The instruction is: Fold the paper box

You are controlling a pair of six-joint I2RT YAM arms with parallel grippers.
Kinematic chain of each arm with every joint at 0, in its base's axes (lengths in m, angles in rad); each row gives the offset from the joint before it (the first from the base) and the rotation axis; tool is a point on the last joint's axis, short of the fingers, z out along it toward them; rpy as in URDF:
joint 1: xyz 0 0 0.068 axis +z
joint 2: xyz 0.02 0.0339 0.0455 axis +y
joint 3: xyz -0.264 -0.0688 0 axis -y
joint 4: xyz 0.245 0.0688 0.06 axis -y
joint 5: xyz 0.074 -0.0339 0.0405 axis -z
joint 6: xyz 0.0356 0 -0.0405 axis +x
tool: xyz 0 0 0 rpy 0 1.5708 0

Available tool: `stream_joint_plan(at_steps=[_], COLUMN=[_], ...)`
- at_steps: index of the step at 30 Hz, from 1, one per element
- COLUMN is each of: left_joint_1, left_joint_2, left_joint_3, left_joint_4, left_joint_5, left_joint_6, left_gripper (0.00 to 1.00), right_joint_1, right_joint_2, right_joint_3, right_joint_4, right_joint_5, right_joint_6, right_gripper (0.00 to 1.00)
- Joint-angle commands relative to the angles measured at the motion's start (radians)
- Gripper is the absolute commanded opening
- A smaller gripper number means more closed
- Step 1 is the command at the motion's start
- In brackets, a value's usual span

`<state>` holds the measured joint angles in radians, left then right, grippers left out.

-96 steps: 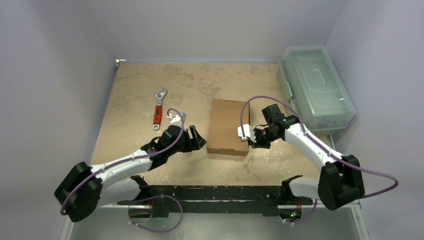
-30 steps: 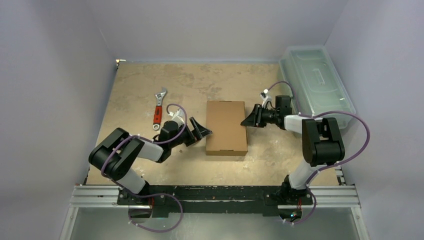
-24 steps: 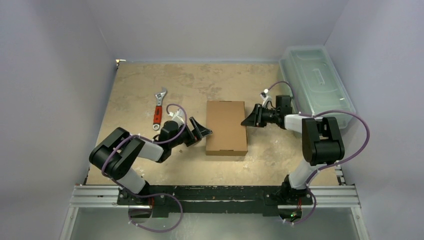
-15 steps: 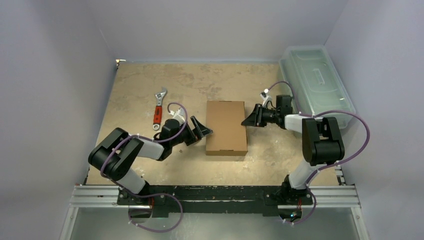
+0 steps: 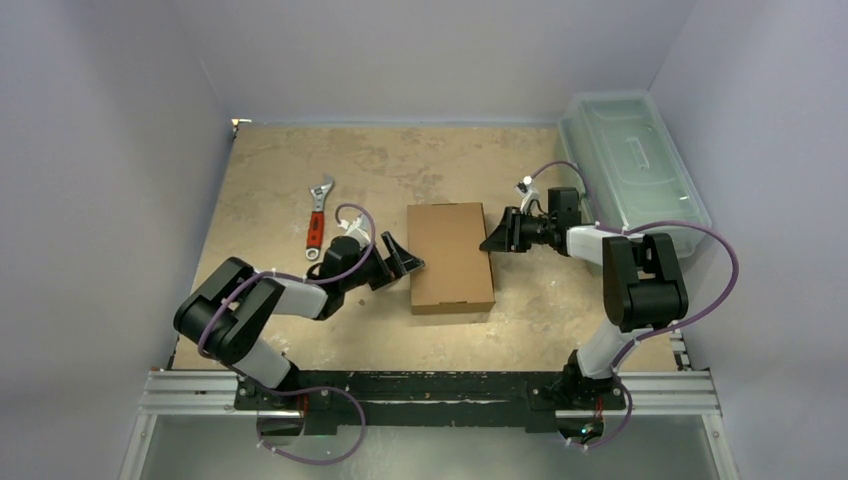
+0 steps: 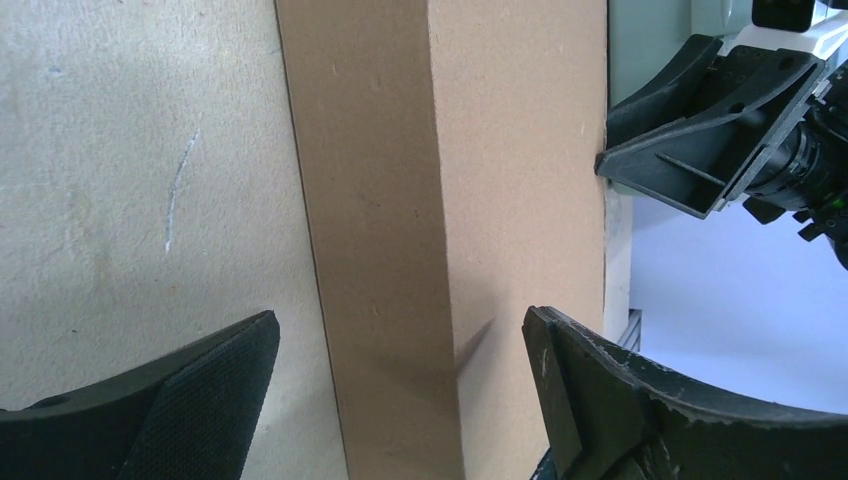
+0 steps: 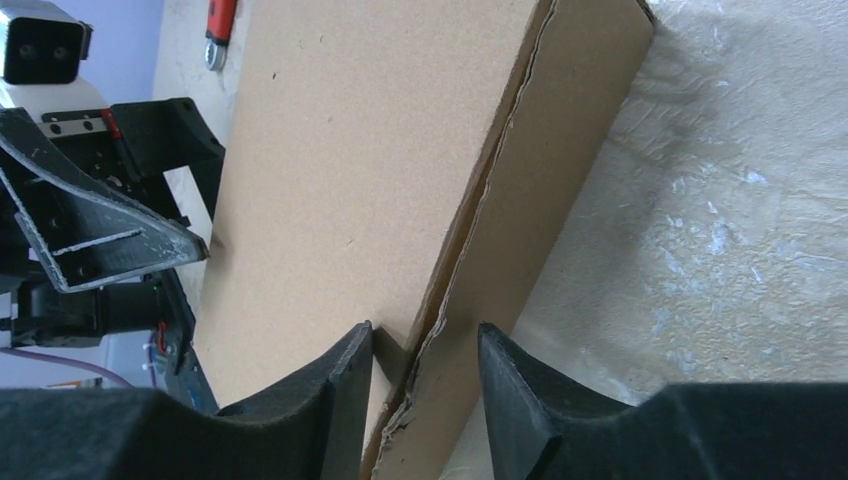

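The paper box (image 5: pixel 450 258) is a closed brown cardboard box lying flat in the middle of the table. My left gripper (image 5: pixel 405 262) is open at its left side. In the left wrist view the box's left top edge (image 6: pixel 440 250) stands between the wide-apart fingers (image 6: pixel 180 400) without touching them. My right gripper (image 5: pixel 492 240) is at the middle of the box's right side. In the right wrist view its jaws (image 7: pixel 425 365) are narrowly open and straddle the frayed top-right edge (image 7: pixel 480 230), one finger (image 7: pixel 330 400) on the lid, the other beside the side wall.
A red-handled wrench (image 5: pixel 318 215) lies on the table to the left of the box. A translucent pale-green bin (image 5: pixel 630 170) with a lid stands at the far right. Walls close in on the left, far and right sides of the tan table (image 5: pixel 400 160).
Since 3.2 s ago both arms have folded back, and the right gripper has moved from the box's near right corner to the middle of its right side. In the last half second the box's far end slid slightly left.
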<state>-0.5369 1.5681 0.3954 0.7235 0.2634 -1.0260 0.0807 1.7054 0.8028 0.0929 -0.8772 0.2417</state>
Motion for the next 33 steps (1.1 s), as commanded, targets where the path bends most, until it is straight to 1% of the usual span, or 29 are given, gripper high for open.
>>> stream_joint_plan(at_steps=[1, 5, 10, 12, 17, 21, 24, 29, 33], left_joint_1=[0.005, 0.005, 0.005, 0.005, 0.005, 0.008, 0.010, 0.009, 0.009], left_joint_2=[-0.024, -0.057, -0.137, -0.177, -0.290, -0.372, -0.411, -0.427, -0.443], left_joint_3=[0.006, 0.005, 0.004, 0.005, 0.014, 0.014, 0.012, 0.006, -0.016], left_joint_4=[-0.077, -0.082, -0.124, -0.162, -0.284, -0.363, -0.388, -0.409, -0.388], left_joint_5=[-0.049, -0.046, -0.066, -0.089, -0.162, -0.202, -0.190, -0.164, -0.129], left_joint_6=[0.060, 0.079, 0.122, 0.142, 0.194, 0.188, 0.182, 0.193, 0.181], left_gripper=[0.93, 0.94, 0.96, 0.96, 0.99, 1.00, 0.99, 0.99, 0.99], right_joint_1=[0.006, 0.006, 0.006, 0.006, 0.005, 0.005, 0.006, 0.010, 0.010], right_joint_2=[-0.011, -0.005, 0.005, 0.005, 0.004, 0.013, 0.012, 0.014, 0.004], right_joint_3=[0.029, 0.032, 0.037, 0.036, 0.041, 0.048, 0.051, 0.052, 0.056], right_joint_4=[-0.053, -0.060, -0.059, -0.061, -0.069, -0.078, -0.083, -0.082, -0.088], right_joint_5=[0.037, 0.039, 0.018, 0.013, 0.015, 0.012, 0.017, 0.011, 0.006], right_joint_6=[-0.068, -0.077, -0.079, -0.082, -0.096, -0.110, -0.117, -0.117, -0.122], right_gripper=[0.47, 0.51, 0.54, 0.55, 0.61, 0.65, 0.66, 0.67, 0.67])
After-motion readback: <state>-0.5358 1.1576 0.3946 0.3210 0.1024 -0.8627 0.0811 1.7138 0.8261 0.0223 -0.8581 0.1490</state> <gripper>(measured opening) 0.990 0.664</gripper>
